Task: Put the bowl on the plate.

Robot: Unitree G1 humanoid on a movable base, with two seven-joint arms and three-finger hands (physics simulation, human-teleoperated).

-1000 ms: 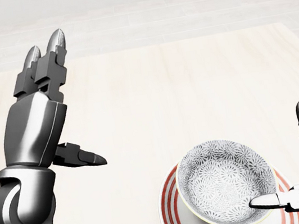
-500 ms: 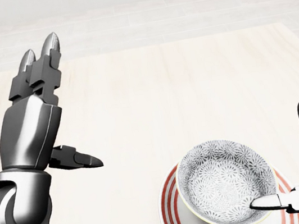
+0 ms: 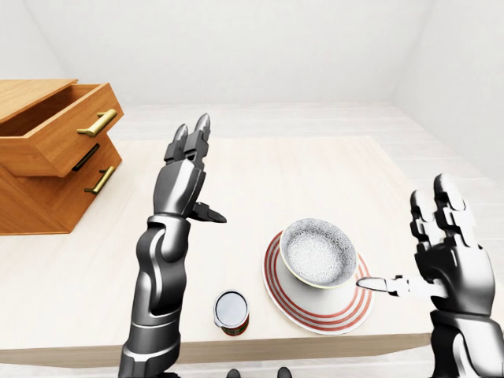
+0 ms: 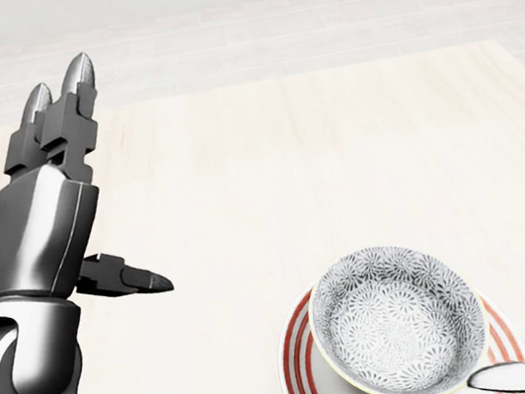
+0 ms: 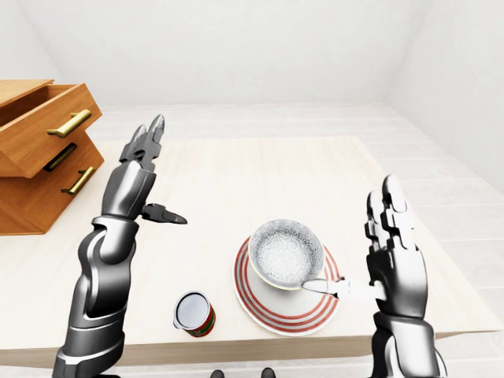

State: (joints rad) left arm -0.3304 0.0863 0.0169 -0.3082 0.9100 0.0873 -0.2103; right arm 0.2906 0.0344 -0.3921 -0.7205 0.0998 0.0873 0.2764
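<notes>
Patterned bowl [image 4: 397,321] sitting on the red-striped plate [image 3: 318,287] near the table [image 3: 315,173] edge, right hand [image 5: 394,260] hovering beside it with fingers spread, left hand [image 3: 187,175] hanging raised, fingers together, holding nothing

Left hand [image 3: 186,179] is raised, arm bent at the elbow, two fingers [image 3: 197,135] straight up and pressed side by side, thumb [image 3: 209,213] jutting out sideways to the right of them, holding nothing. Right hand [image 5: 391,253] is up too, palm open, fingers [image 5: 391,211] vertical and slightly apart, thumb [image 5: 327,287] stretched level to the left below them. Both forearms rise from the bottom of the eye views.
</notes>
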